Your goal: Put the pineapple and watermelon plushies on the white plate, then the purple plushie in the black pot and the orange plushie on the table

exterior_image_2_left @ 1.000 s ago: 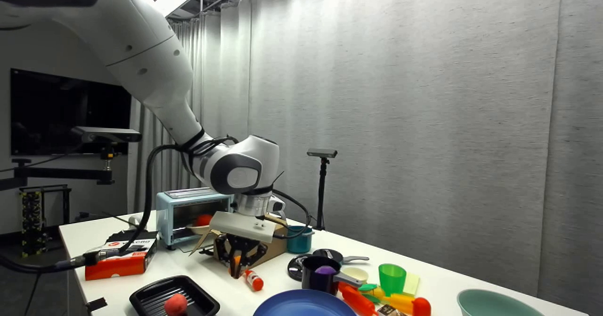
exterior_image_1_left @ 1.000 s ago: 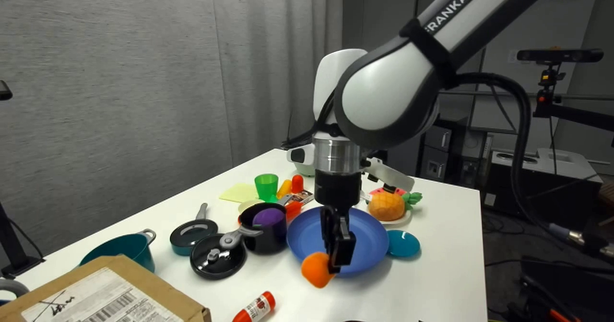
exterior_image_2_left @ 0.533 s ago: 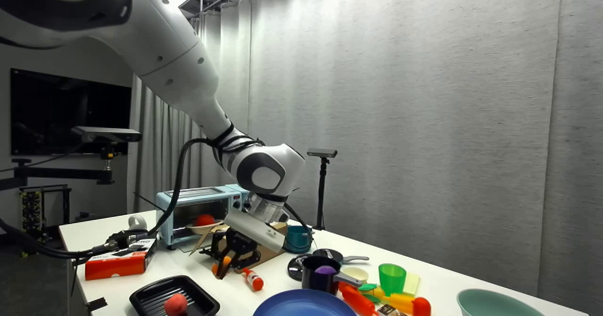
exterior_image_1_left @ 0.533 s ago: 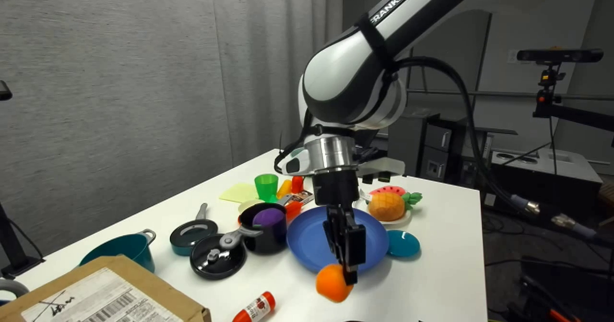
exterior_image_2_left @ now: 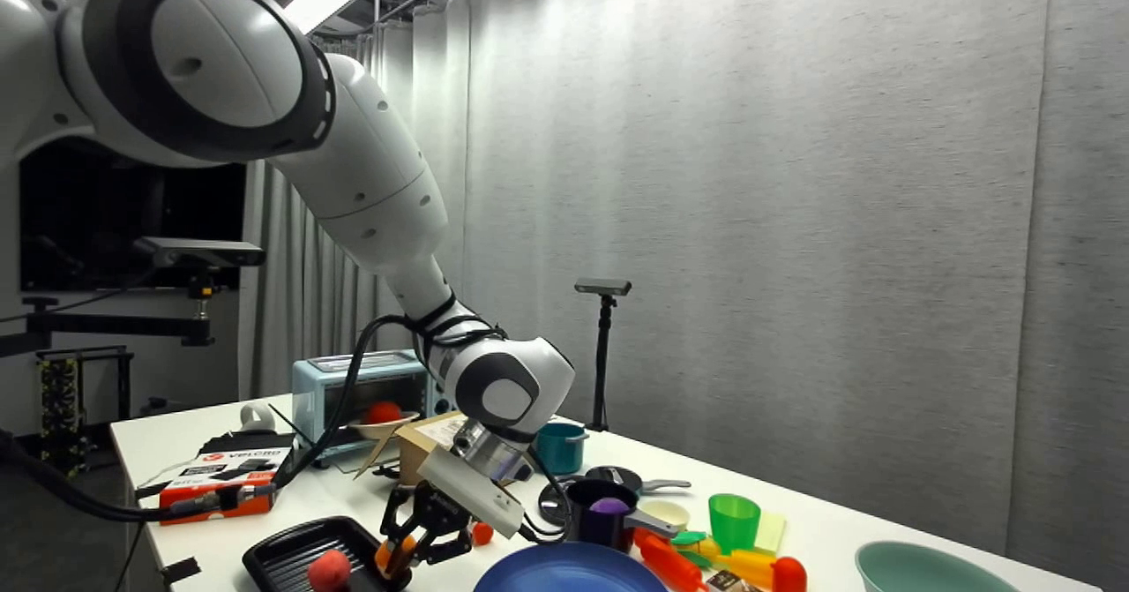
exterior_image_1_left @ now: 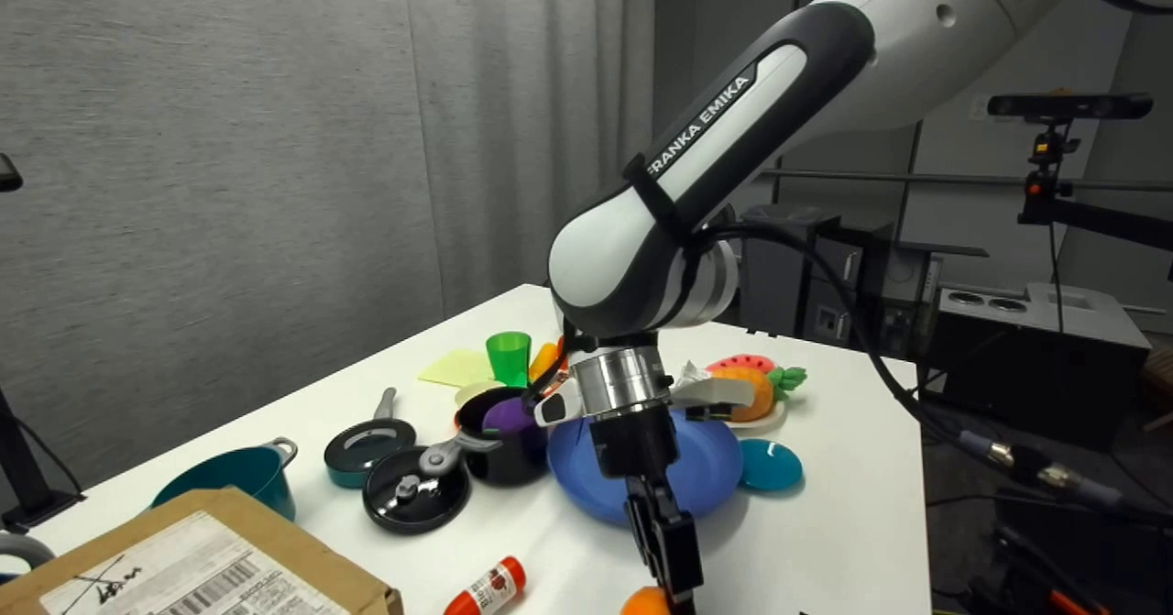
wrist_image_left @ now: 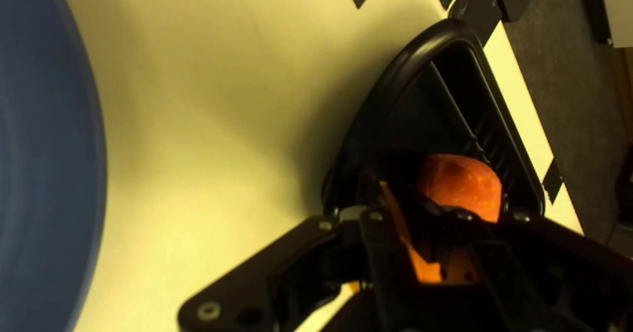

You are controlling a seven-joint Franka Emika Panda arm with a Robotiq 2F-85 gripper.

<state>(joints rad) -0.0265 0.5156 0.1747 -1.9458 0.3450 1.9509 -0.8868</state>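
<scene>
Near, the gripper [exterior_image_2_left: 397, 561] pinches the orange plushie [exterior_image_1_left: 644, 603] at its low end. In an exterior view the black tray [exterior_image_2_left: 295, 550] is just left; the plushie is over its edge. My guess: it must go down. Farther, a red box [exterior_image_2_left: 216, 475] says VELCRO; the arm [exterior_image_1_left: 724, 129], FRANKA EMIKA.

Held the arm [exterior_image_1_left: 733, 129] slanting downward and the wrist [exterior_image_2_left: 507, 395] tilted, pointed the gripper [exterior_image_2_left: 397, 559] obliquely down, and clamped with fingers [wrist_image_left: 383, 253] drawn close, as far as discernible in the dark wrist view.
</scene>
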